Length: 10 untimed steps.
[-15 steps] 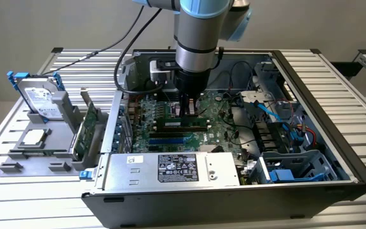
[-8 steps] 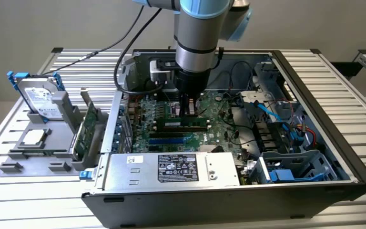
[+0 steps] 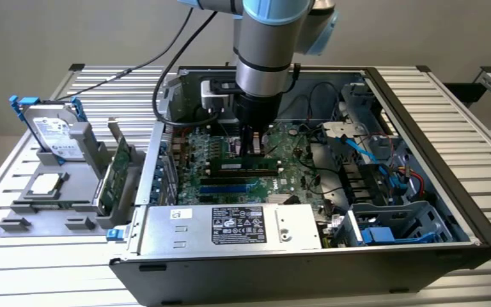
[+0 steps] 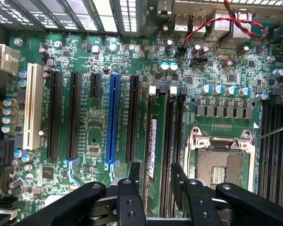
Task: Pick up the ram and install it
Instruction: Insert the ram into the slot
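My gripper (image 3: 252, 146) hangs over the motherboard (image 4: 92, 122) inside the case (image 3: 296, 281); the ram (image 3: 243, 168) stands in its slot between my fingers (image 4: 133, 176), touching neither; the power supply (image 3: 228, 225) sits nearer; the hard drive (image 3: 54, 131) stands outside, at the exterior view's left.

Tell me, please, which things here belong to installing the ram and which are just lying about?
Belonging to the job: the thin green ram stick, upright on the green motherboard; the open black gripper, set astride it.
Lying about: the silver hard drive; the green expansion card; the long blue plastic slot; the empty metal-framed processor socket.
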{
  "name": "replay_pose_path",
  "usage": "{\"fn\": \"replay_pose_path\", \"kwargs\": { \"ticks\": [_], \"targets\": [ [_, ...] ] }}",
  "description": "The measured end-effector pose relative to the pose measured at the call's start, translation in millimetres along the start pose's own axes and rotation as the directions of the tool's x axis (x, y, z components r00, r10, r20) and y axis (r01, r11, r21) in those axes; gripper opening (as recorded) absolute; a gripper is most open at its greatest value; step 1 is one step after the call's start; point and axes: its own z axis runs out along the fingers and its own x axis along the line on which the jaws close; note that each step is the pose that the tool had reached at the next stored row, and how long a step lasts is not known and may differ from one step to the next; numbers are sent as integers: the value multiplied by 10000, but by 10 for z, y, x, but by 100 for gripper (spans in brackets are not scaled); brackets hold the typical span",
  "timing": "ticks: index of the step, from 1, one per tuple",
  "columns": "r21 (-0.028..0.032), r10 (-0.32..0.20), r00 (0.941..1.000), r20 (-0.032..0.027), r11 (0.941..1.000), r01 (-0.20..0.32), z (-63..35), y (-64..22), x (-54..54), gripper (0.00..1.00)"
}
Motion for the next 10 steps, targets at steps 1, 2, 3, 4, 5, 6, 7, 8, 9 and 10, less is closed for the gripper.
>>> {"fn": "replay_pose_path", "kwargs": {
  "ticks": [1, 2, 3, 4, 5, 6, 7, 8, 9, 10],
  "targets": [
    [-18, 1, 10000, 1, 10000, -1, -1, 0, 1, 40],
    [-34, 1, 10000, 3, 10000, -1, -1, 0, 2, 40],
    [-52, 1, 10000, 4, 10000, -1, -2, 0, 3, 40],
    [-70, 1, 10000, 4, 10000, -1, -3, 1, 4, 40],
    [-88, 1, 10000, 5, 10000, -1, -3, 1, 6, 40],
    [-108, 1, 10000, 7, 9999, -1, -4, 1, 8, 40],
    [-130, 2, 10000, 7, 9999, -2, -4, 1, 10, 40],
    [-150, 2, 10000, 8, 9999, -2, -5, 1, 11, 40],
    [-169, 2, 10000, 9, 9999, -2, -6, 1, 13, 40],
    [-186, 3, 10000, 10, 9998, -3, -6, 2, 14, 40]
  ]
}}
